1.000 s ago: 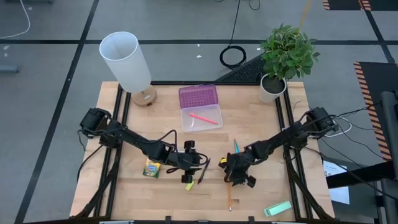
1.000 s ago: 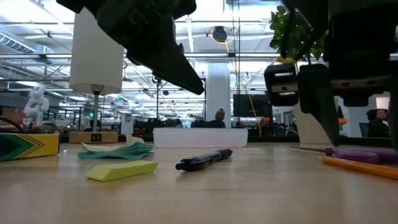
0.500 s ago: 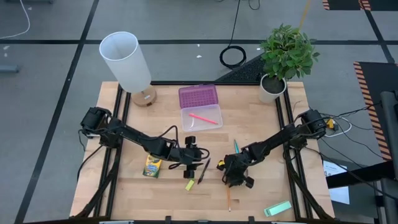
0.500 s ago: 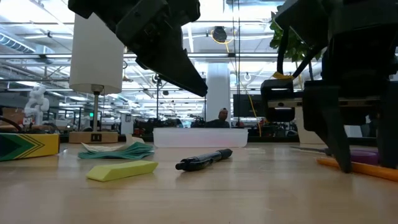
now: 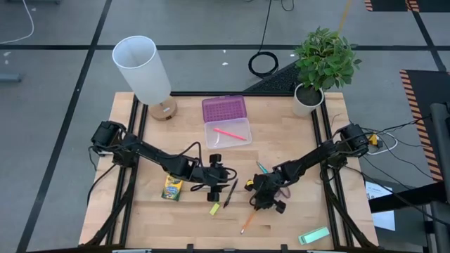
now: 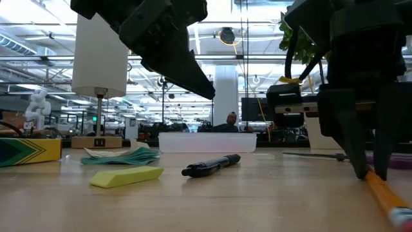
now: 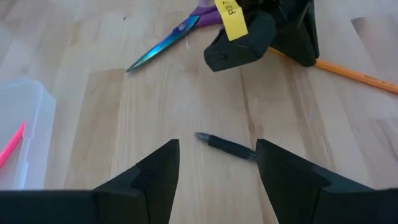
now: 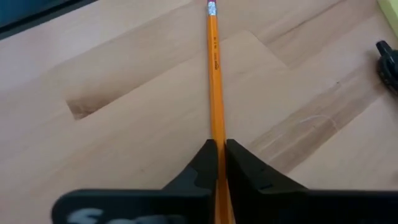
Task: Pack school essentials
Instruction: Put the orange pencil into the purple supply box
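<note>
The right gripper (image 8: 217, 163) pinches the orange pencil (image 8: 215, 74) near one end, at the table's five o'clock, so lift level before swinging toward the clear case (image 5: 228, 133) at twelve (left gripper (image 7: 214, 163) spread wide above the black pen (image 7: 227, 147)).

Bare wood between black pen (image 5: 230, 192) and right gripper (image 5: 264, 200)

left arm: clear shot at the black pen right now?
Probably yes. The left gripper hangs open just above the black pen, which lies on bare wood between its jaws' line. The right gripper, shut on the orange pencil, sits off to the side.
</note>
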Robot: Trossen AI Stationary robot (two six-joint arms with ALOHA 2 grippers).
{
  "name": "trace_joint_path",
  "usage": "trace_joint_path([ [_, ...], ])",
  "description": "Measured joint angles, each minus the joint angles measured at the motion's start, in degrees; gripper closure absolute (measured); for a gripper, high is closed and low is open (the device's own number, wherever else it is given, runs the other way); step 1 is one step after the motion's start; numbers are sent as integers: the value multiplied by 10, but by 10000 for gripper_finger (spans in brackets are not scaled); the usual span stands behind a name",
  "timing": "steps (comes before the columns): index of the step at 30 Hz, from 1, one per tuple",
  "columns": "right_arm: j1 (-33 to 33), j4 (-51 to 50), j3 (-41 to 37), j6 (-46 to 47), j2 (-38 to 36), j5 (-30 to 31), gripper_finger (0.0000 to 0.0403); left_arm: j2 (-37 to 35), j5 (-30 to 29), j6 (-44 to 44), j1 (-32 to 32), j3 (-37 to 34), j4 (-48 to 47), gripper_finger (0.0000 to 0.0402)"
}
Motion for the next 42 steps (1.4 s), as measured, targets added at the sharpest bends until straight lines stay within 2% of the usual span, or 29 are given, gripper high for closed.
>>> trace_joint_path([
  [5,0,12,-1,30,-10,23,389,0,-3,-1,-10,0,-17,186],
  [14,13,-7,-1,118,-77,52,390,-5,-89,-13,-36,0,-69,186],
  [25,58,-113,-1,292,-191,206,390,-21,-104,-59,-37,-1,-189,186],
  [33,79,-168,-1,438,-225,244,390,-62,-117,-60,-43,0,-195,186],
  [42,72,-174,-1,454,-266,354,390,-93,-134,-62,-47,0,-221,186],
])
